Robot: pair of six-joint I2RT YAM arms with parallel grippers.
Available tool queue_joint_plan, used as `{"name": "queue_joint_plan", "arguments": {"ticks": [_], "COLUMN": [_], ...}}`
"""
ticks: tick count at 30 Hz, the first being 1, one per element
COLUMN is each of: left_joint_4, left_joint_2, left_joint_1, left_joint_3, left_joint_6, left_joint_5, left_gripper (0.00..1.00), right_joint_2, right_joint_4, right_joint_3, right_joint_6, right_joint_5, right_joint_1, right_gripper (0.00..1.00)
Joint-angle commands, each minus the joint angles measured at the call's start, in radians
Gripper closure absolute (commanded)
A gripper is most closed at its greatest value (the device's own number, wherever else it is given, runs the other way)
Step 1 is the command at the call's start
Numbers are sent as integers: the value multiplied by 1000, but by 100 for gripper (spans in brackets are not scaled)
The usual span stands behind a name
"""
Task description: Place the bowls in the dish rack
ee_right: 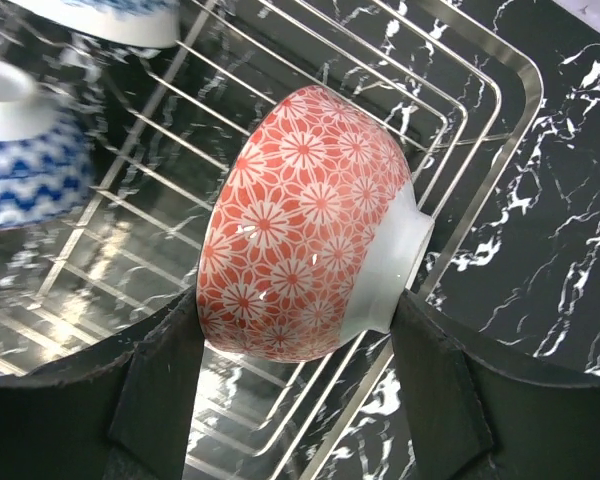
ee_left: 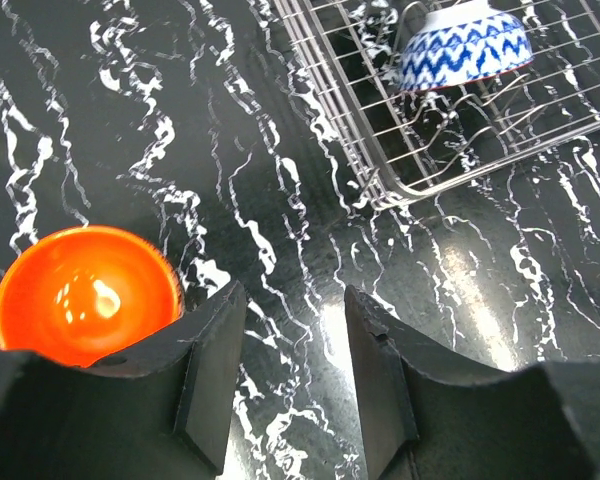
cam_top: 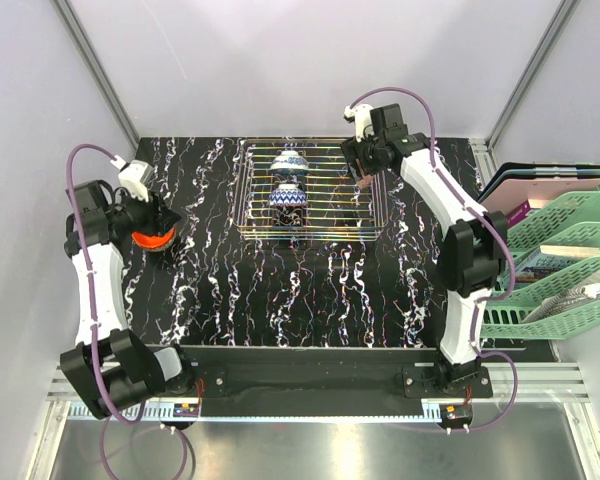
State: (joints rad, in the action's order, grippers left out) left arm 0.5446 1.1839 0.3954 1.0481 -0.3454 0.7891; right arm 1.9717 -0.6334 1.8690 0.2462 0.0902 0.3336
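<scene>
The wire dish rack [cam_top: 355,215] stands at the back middle of the table and holds two blue-and-white bowls [cam_top: 290,162] [cam_top: 288,197]. My right gripper [cam_top: 363,178] is shut on a red floral bowl [ee_right: 305,225], held on its side between the fingers above the rack's right edge [ee_right: 480,130]. An orange bowl [cam_top: 152,238] sits on the table at the left. My left gripper [ee_left: 295,300] is open and empty just right of the orange bowl [ee_left: 85,295], its left finger [ee_left: 205,370] well above the rim. The rack corner [ee_left: 380,185] and a blue bowl [ee_left: 465,45] show beyond.
Green stacked plastic trays [cam_top: 565,260] with papers stand off the table's right edge. The table is black marble-patterned [cam_top: 310,290]. Enclosure walls and metal posts close in the back and sides.
</scene>
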Motion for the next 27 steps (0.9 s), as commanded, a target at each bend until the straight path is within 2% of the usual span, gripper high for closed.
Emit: {"name": "queue_joint_plan", "arguments": {"ticks": [1, 12, 27], "left_joint_4": [-25, -26, -31], "left_joint_2": [-33, -21, -13], "left_joint_1": [39, 103, 158], "left_joint_3": [-11, -26, -46], "left_joint_6": [-26, -24, -47], "left_joint_5": [62, 119, 180], "left_gripper": [53, 53, 53], "right_joint_2": [56, 197, 302], "right_joint_4": [41, 44, 106], "right_joint_3": [97, 216, 242], "right_joint_6": [102, 234, 379], "right_joint_5": [-87, -247, -421], "right_joint_1": [7, 47, 128], "right_gripper": [100, 100, 100]}}
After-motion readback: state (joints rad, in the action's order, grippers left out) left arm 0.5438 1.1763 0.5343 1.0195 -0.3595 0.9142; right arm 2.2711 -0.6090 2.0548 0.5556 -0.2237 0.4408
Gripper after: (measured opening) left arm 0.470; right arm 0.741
